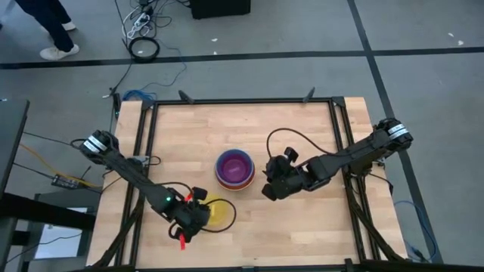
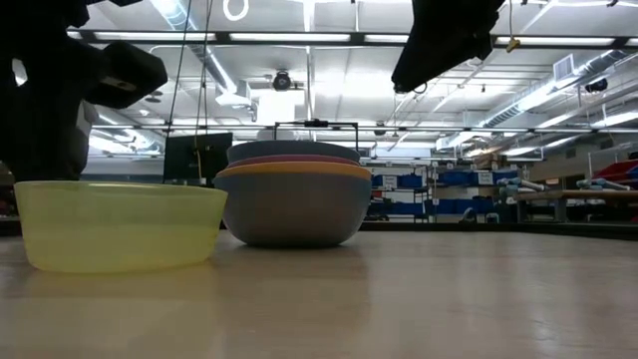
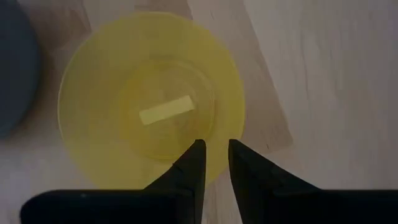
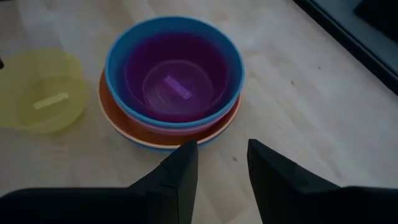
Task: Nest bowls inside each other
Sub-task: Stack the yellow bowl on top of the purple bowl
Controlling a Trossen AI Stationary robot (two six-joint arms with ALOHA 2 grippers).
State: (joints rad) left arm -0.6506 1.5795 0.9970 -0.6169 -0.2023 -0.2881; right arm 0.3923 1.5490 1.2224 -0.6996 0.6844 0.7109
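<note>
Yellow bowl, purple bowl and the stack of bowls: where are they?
yellow bowl (image 3: 149,99), left wrist view, on its inside bottom.
purple bowl (image 4: 174,78), right wrist view, on its inside.
stack of bowls (image 2: 294,204), low view, on its outer side.

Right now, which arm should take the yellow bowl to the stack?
Left. Its gripper hangs right over the yellow bowl, fingers straddling the near rim. The right gripper is empty beside the stack of bowls, with the stack between it and the yellow one.

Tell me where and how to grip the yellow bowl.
Grip the yellow bowl by its thin rim, from straight above, one finger inside the wall and one outside. It sits upright, open and alone on the table, and the left end effector is already at its near rim.
</note>
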